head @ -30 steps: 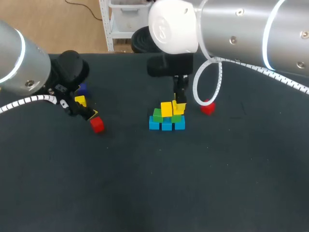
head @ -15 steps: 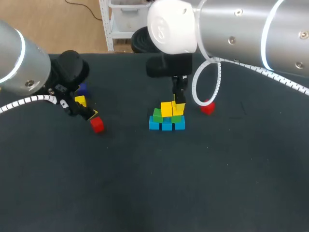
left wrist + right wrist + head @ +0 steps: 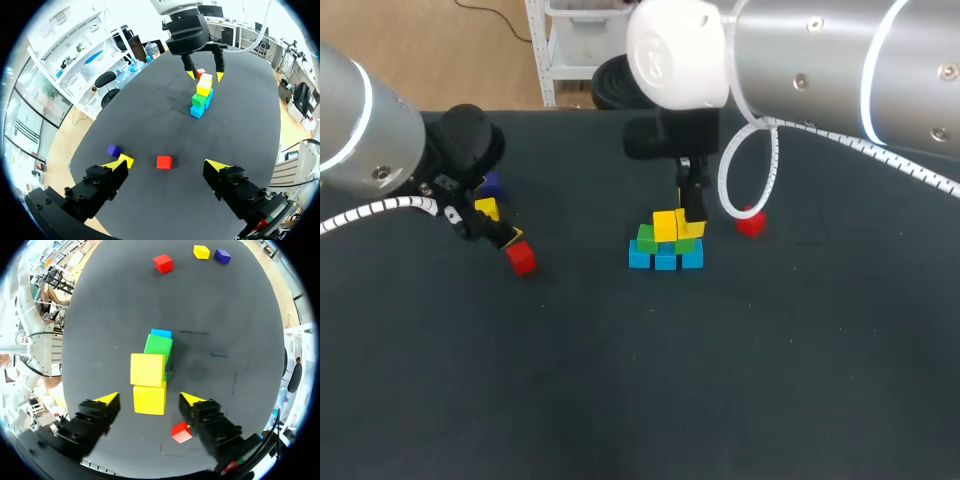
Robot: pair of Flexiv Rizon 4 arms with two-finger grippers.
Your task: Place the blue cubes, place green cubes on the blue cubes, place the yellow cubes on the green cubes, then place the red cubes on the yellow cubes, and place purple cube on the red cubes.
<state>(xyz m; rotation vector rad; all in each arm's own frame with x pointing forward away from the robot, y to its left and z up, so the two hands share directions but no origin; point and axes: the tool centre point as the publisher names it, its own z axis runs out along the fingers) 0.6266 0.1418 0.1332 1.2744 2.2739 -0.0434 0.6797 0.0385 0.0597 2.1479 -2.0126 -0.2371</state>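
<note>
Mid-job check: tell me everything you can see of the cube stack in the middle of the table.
The stack stands on the dark table: a row of three blue cubes at the base, green cubes on them, two yellow cubes on top, side by side. They look like plain matte blocks. The open right hand straddles one yellow cube, gaps showing on both sides.

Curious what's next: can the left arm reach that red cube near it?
Probably yes. The red cube lies alone just ahead of the open left gripper; the loose yellow cube and purple cube sit off to one side.
</note>
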